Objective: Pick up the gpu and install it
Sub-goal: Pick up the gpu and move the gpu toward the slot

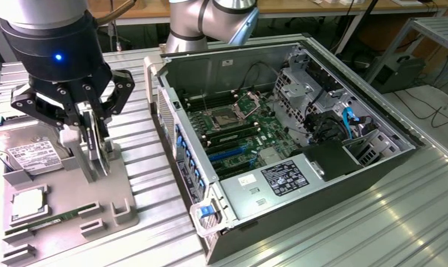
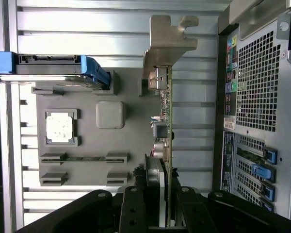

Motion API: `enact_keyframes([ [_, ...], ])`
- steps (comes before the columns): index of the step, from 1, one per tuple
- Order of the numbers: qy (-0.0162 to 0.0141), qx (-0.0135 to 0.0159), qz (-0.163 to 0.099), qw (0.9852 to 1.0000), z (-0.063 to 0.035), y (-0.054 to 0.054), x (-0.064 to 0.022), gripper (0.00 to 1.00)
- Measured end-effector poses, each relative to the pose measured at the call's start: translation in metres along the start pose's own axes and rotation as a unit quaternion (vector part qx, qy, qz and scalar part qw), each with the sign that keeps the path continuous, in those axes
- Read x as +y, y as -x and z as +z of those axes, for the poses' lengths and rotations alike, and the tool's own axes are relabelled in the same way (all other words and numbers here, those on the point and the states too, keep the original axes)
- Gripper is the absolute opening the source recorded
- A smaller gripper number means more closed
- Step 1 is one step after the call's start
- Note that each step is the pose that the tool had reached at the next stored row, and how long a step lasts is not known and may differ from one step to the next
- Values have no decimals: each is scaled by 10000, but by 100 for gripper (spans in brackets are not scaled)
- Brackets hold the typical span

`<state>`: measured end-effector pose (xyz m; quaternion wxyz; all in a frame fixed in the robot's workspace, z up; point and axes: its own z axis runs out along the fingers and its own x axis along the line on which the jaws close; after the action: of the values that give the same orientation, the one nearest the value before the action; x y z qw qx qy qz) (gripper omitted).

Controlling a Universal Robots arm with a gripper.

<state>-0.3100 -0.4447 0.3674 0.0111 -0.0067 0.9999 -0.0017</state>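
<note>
Claw [image 1: 90, 136] at the exterior view's left pinches the gpu [image 1: 99, 150], which stands on edge over the gray tray [image 1: 117, 194], just right of the hard drive [image 1: 33, 153]. The open computer case [image 1: 232, 64] lies further right. Whether the card's lower edge touches the tray is hard to make out behind the fingers. The wrist view shows the card edge-on, adding its metal bracket [image 2: 168, 34] at the far end and the case's blue slot latches [image 2: 263, 170].

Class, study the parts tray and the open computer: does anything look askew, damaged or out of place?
Nothing stands out. The gpu stands upright on edge between the gripper's fingers, and the CPU sits squarely in the tray.
</note>
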Motion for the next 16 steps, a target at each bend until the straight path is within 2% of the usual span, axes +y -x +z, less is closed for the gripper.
enact_keyframes([
  [10,-3,0,0,10000,-110,2,0,28],
  [13,-3,11,1,10000,-182,3,1,28],
  [14,-2,27,0,10000,-341,8,-1,28],
  [15,-2,26,0,10000,-424,9,-1,28],
  [16,-2,26,0,10000,-575,13,-1,28],
])
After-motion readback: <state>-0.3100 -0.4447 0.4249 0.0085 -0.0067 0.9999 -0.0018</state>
